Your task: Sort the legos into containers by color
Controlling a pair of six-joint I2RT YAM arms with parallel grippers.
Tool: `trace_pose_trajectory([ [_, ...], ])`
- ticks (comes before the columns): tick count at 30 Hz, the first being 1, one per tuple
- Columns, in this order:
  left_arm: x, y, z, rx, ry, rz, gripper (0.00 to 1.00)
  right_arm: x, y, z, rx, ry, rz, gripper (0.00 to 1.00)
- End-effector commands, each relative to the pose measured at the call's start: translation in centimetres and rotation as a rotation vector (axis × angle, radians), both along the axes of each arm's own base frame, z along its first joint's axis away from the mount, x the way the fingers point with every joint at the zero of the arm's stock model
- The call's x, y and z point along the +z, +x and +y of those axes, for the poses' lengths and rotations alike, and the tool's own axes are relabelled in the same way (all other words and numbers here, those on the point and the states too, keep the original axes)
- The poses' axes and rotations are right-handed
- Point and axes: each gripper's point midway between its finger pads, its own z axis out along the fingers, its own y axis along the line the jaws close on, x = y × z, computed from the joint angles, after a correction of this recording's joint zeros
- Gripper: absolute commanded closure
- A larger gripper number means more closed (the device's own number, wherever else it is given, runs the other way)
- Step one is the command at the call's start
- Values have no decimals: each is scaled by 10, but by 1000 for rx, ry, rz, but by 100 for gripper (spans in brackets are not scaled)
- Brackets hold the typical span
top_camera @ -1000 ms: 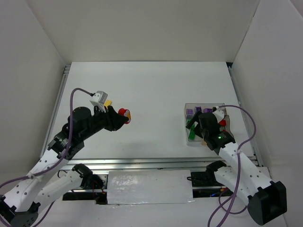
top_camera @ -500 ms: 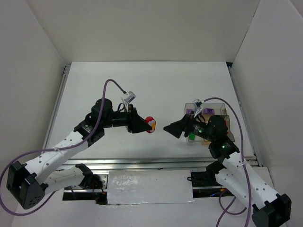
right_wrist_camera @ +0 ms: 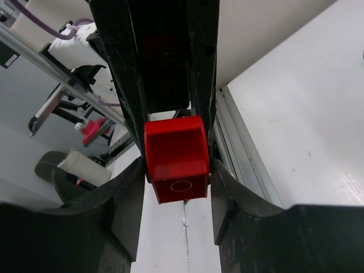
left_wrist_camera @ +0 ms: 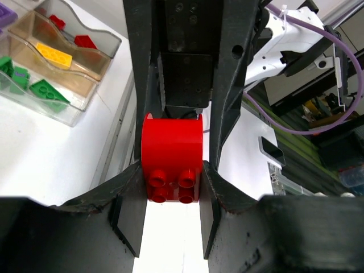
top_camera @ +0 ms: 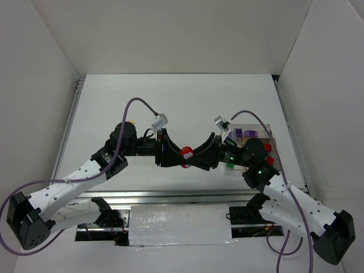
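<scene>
Red four-stud brick (left_wrist_camera: 172, 153) is now mid-handover, held off the table (top_camera: 170, 102) between the two arms, roughly centre and a bit left of the compartment box (top_camera: 267, 133). A second ago the arms were well apart: the left one carrying the brick over the left half, the right one parked over the box. Half a second ago they were converging, right jaws wide. Now they're nose to nose. Left gripper (top_camera: 175, 152) is still clamped narrow on the studded end, and right gripper (top_camera: 196, 154) has just pinched in from wide. In the right wrist view its fingers sit flush against both sides of the hollow end, so both pincers look to be on the brick at once. My read: the left should let go next, then the right carries it back. The box already has red bricks (left_wrist_camera: 85, 41) in a greyish compartment beside the amber-bottomed one with a yellow brick (left_wrist_camera: 54, 56), and greens (left_wrist_camera: 48, 91) in the clear one next to it, so the red compartment is the likely target. Risk: the brick twists if the release is early.
</scene>
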Motion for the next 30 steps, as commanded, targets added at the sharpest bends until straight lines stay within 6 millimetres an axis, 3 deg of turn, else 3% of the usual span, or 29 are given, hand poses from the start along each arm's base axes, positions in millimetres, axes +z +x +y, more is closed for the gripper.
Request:
trace_pose_trajectory([
  [1, 17, -5, 3, -7, -52, -76, 100, 39, -10, -1, 33, 112, -119, 79],
  [2, 17, -5, 3, -7, -52, -79, 100, 39, -10, -2, 33, 114, -122, 84],
  [5, 17, -5, 4, -2, -49, -88, 100, 35, -8, -2, 21, 111, -123, 75],
  [6, 17, -5, 5, -2, -48, -90, 100, 35, -9, -2, 20, 112, -125, 62],
  [7, 17, -6, 5, -2, -49, -92, 100, 34, -8, -3, 13, 111, -123, 29],
  [10, 16, -6, 5, -5, -46, -92, 100, 37, -3, -3, -9, 118, -116, 6],
  [14, 16, -7, 6, -8, -47, -93, 100, 44, 1, -3, -31, 131, -119, 7],
  [17, 17, -7, 7, -2, -46, -96, 100, 47, 0, -2, -23, 132, -131, 17],
  [18, 16, -7, 7, 1, -43, -96, 100, 47, 1, -1, -19, 128, -130, 30],
  [20, 18, -8, 8, 3, -47, -102, 100, 45, 0, 1, -3, 125, -132, 48],
  [21, 17, -8, 8, 0, -45, -101, 99, 44, 0, 2, 1, 123, -132, 76],
  [22, 17, -8, 8, 0, -45, -101, 97, 43, 1, 2, -3, 123, -132, 87],
  [23, 18, -8, 8, 0, -45, -103, 88, 42, 1, 2, -5, 122, -130, 97],
  [25, 18, -5, 8, 19, -39, -103, 72, 35, 7, 2, -29, 96, -124, 100],
  [27, 14, 7, 11, 102, -7, -86, 7, 27, 23, -1, -118, 53, -132, 100],
  [28, 19, 15, 14, 158, 2, -90, 1, 8, 36, -4, -186, -32, -65, 100],
  [29, 4, 25, 21, 228, 79, -46, 0, -1, 70, -22, -384, -79, -33, 100],
  [30, -5, 49, 32, 389, 145, -27, 0, -32, 85, -38, -498, -195, 75, 100],
])
